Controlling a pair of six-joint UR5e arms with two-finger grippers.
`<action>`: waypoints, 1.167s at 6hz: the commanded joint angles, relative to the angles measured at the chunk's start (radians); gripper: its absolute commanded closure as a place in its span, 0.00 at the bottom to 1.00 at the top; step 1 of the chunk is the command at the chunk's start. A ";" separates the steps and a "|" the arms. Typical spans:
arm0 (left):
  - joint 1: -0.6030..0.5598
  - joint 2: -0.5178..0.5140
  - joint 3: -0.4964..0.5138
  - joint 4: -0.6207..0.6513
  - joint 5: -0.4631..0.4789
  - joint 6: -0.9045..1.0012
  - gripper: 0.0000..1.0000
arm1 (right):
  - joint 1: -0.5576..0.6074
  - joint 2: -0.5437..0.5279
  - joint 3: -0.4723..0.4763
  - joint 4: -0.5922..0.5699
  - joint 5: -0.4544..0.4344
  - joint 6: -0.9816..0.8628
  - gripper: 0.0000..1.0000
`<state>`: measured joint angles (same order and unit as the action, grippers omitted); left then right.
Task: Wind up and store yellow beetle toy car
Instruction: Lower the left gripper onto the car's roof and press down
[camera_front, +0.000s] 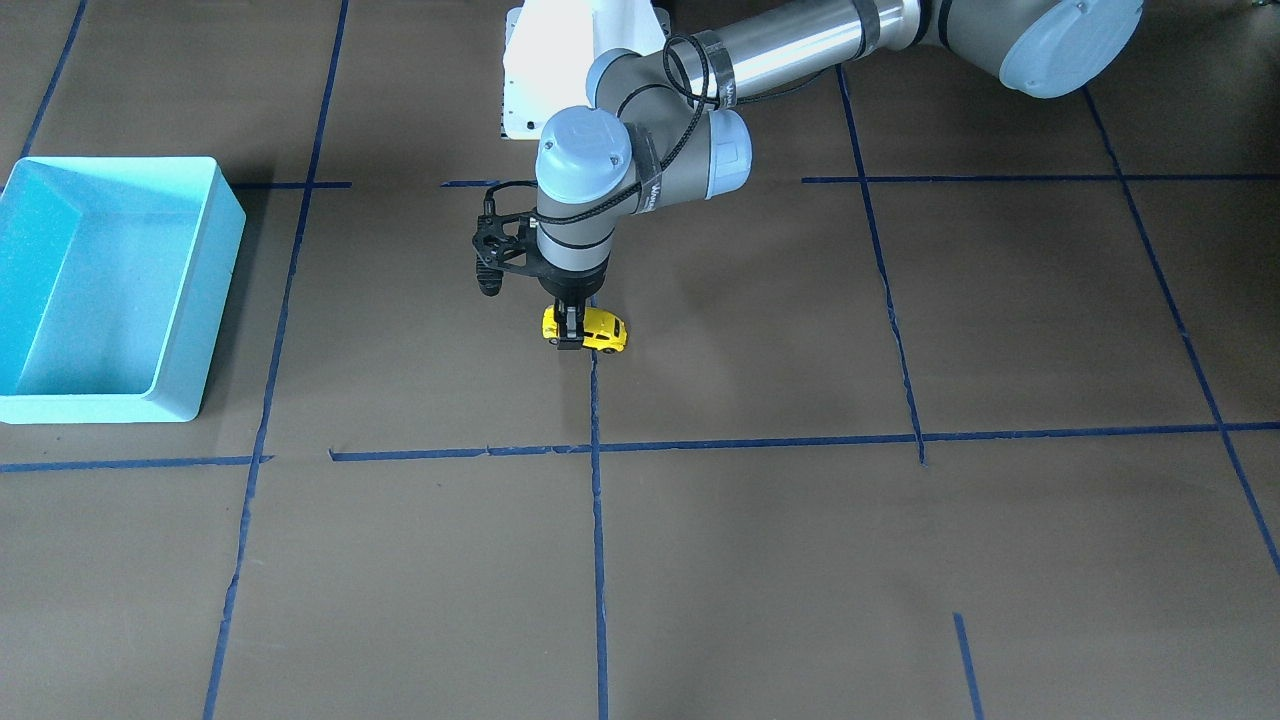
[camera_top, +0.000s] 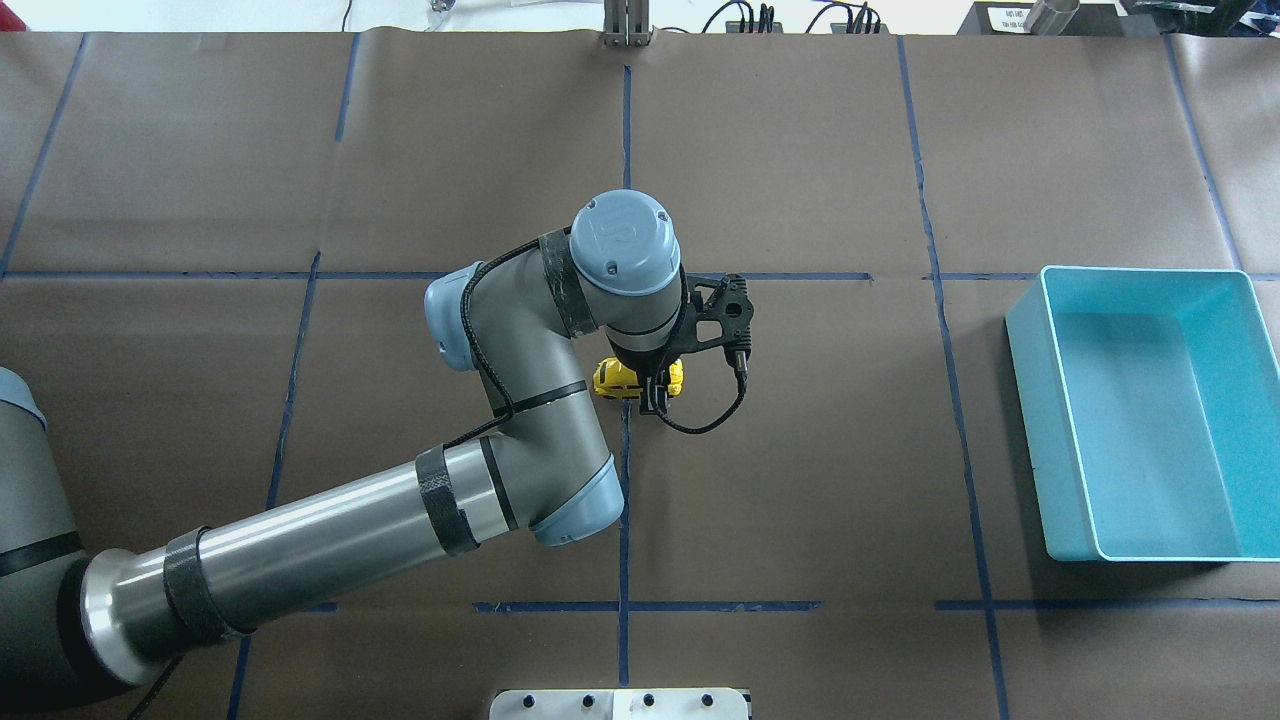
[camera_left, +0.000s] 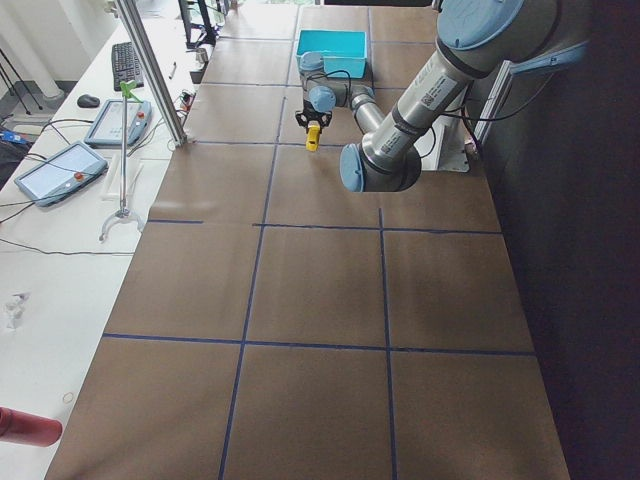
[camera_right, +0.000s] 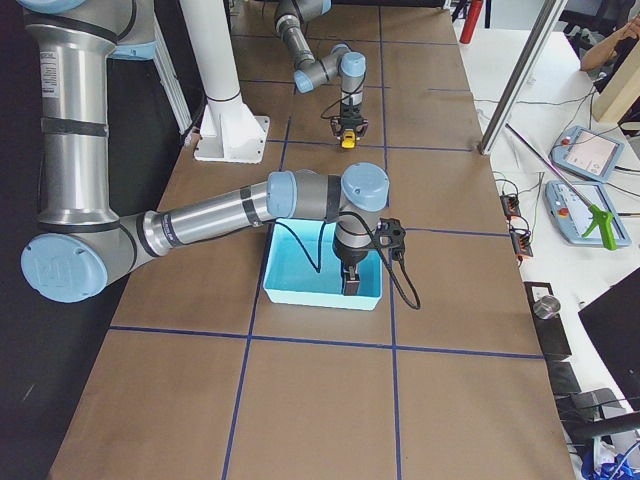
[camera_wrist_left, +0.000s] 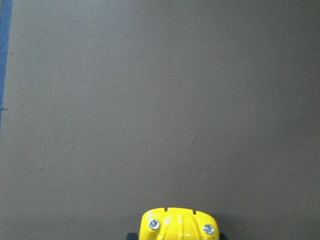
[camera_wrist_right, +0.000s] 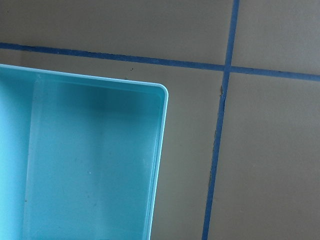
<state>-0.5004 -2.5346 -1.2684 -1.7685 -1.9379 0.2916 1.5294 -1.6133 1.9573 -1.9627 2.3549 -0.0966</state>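
Closest to the wrist camera sat the yellow beetle toy car (camera_wrist_left: 179, 226), pinched by my left gripper (camera_front: 570, 337) mid-table, well apart from the light blue bin (camera_front: 216, 300); whether the right gripper (camera_right: 352, 284) was open, I couldn't tell.

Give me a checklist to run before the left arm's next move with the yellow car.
1. Left tool gripping the toy car: ok, its fingers are closed across the car's middle.
2. Toy car's wheels touching the table: cannot tell.
3. Bin upright and empty: ok.
4. Space above the bin free for a drop: ok, the right tool hangs beside it.
5. Right tool open or shut: cannot tell.
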 joint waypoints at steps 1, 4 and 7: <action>-0.006 0.003 0.001 -0.002 -0.004 0.000 0.94 | 0.009 0.003 0.084 -0.123 -0.005 0.000 0.00; -0.007 0.005 0.004 -0.020 -0.013 0.000 0.95 | -0.018 0.038 0.060 -0.133 0.004 0.000 0.00; -0.018 0.034 0.006 -0.055 -0.016 0.000 0.96 | -0.028 0.035 -0.009 -0.188 0.043 0.000 0.00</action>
<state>-0.5121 -2.5092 -1.2627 -1.8163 -1.9522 0.2914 1.5029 -1.5762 1.9942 -2.1433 2.3925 -0.0977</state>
